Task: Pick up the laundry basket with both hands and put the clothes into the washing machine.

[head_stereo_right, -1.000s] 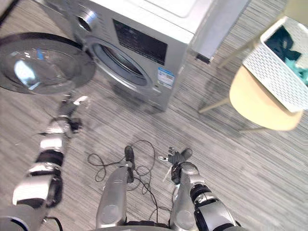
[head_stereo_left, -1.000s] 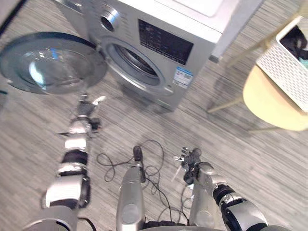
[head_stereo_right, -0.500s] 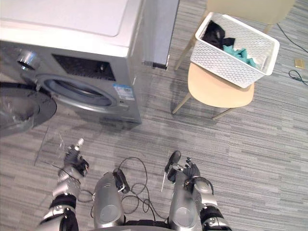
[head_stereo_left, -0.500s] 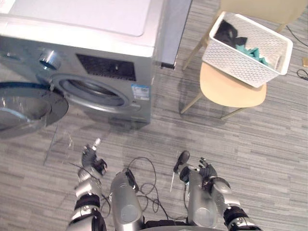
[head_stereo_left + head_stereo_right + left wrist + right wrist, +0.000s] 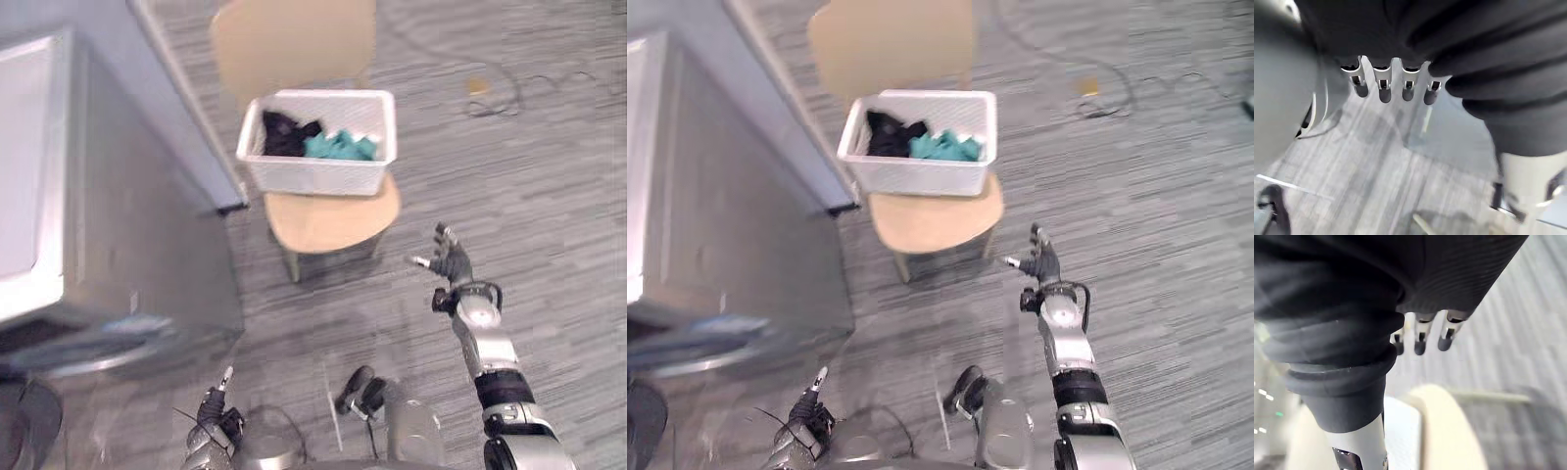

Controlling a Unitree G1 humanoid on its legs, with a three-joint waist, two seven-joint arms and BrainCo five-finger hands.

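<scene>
Left eye view: my right hand (image 5: pixel 451 264), fingers spread and empty, hovers near the chair (image 5: pixel 328 223) bearing the white laundry basket (image 5: pixel 313 176) of dark and teal clothes (image 5: pixel 338 147). My left hand (image 5: pixel 212 404), fingers straight, hangs low by the washing machine (image 5: pixel 127 225).

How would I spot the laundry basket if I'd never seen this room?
Beside the grey washing machine stands a pale wooden chair. On its seat sits the white perforated plastic laundry basket, the only container there, holding a black garment and teal cloth.
</scene>
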